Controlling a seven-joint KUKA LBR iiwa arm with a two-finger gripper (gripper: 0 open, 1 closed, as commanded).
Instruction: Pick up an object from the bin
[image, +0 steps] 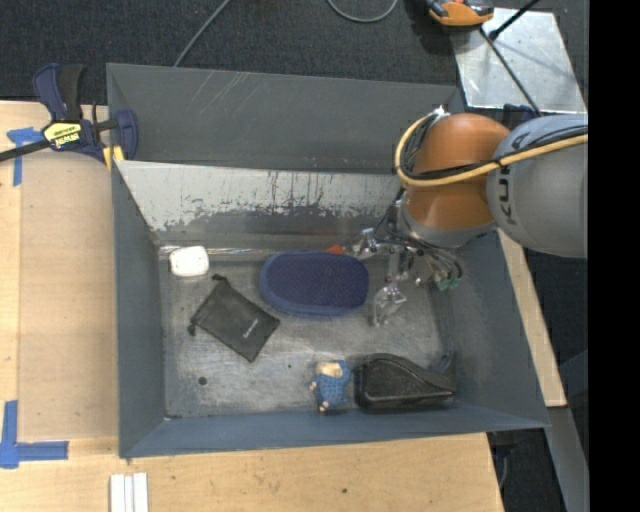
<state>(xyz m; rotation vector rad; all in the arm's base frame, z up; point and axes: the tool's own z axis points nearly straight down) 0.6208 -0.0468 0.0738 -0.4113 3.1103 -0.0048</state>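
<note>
Camera view: gripper (387, 303) is low inside the bin (135, 330), right of centre, tip down near the grey floor; it sits just beside the right end of a blue oval pad (312, 283); contact between the two can't be confirmed from this angle.

Blue oval pad: dark blue, flat-looking, rounded ends, long axis left-right, finely textured top; it lies in the middle of the bin floor, toward the back wall; it is the thing nearest the gripper.

Gripper state: can't tell whether it is apart or together, since the metal parts overlap from above; nothing visible is held in it; the floor shows bare right under the tip.

Arm (545, 190) comes in from the right over the bin's right wall; orange cover (455, 185) on the wrist sits above the gripper, with a pale cable (408, 150) looped round it.

Other things, all apart from the gripper: black flat pouch (233, 320) left of the pad, turned at an angle, close to the pad's left end; white block (189, 262) in the back-left corner of the floor; small blue-and-tan toy (330, 385) at the front wall, below the pad; black shoe-shaped thing (405, 385) just right of the toy, in the front-right corner, nearly touching it.
</note>
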